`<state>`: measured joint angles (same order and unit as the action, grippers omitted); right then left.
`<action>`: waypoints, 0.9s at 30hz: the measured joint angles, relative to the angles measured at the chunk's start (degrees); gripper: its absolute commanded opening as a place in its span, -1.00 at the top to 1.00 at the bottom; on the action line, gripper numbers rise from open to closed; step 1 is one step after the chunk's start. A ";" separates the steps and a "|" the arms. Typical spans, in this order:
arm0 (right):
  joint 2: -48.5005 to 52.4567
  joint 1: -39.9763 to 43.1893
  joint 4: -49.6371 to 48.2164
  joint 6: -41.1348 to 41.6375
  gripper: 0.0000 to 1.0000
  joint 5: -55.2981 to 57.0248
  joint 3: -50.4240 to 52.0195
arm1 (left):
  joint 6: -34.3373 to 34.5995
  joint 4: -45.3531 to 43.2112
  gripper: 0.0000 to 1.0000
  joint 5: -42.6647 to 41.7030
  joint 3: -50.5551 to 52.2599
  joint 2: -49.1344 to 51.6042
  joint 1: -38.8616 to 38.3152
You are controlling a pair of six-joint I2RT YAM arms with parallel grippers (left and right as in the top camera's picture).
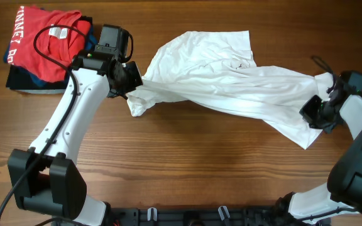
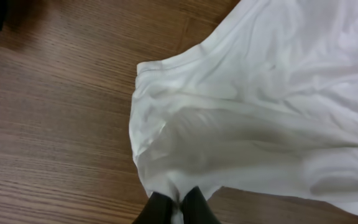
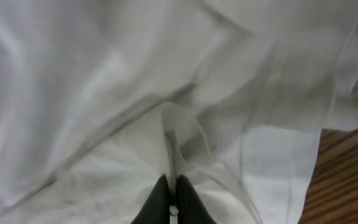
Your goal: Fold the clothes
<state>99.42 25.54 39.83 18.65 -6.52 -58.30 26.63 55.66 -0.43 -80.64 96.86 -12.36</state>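
Observation:
The white T-shirt (image 1: 225, 78) is stretched in a twisted band across the table between my two grippers, with loose fabric spread toward the far middle. No lettering shows. My left gripper (image 1: 132, 80) is shut on its left end; in the left wrist view the fingers (image 2: 177, 206) pinch a fold of the white T-shirt (image 2: 260, 106). My right gripper (image 1: 314, 114) is shut on its right end; in the right wrist view the fingers (image 3: 171, 200) pinch a ridge of the white T-shirt (image 3: 104, 93).
A folded stack with a red shirt with white lettering (image 1: 46, 41) on top of blue and dark garments (image 1: 27, 80) lies at the far left. A black cable (image 1: 322, 63) lies near the far right edge. Bare wood table (image 1: 187, 163) shows in front of the shirt.

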 measured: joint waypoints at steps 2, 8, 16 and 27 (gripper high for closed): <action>-0.17 0.00 3.80 0.15 0.91 -0.87 -4.55 | 0.00 -0.46 0.92 0.24 0.00 0.00 0.00; -4.31 -0.02 14.43 -0.83 0.92 -1.64 -19.02 | -0.57 -0.74 0.90 0.61 -0.48 0.00 0.00; -10.88 -0.02 23.63 -3.80 0.91 -2.05 -31.65 | -3.32 -0.57 0.88 3.34 -6.36 -6.40 0.00; -20.65 0.00 32.92 -7.39 0.91 -2.45 -52.11 | -5.53 -1.77 0.92 14.43 -16.31 -24.90 -0.02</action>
<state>78.76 25.54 72.75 11.27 -8.97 -110.41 21.10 53.89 14.00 -96.95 71.96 -12.38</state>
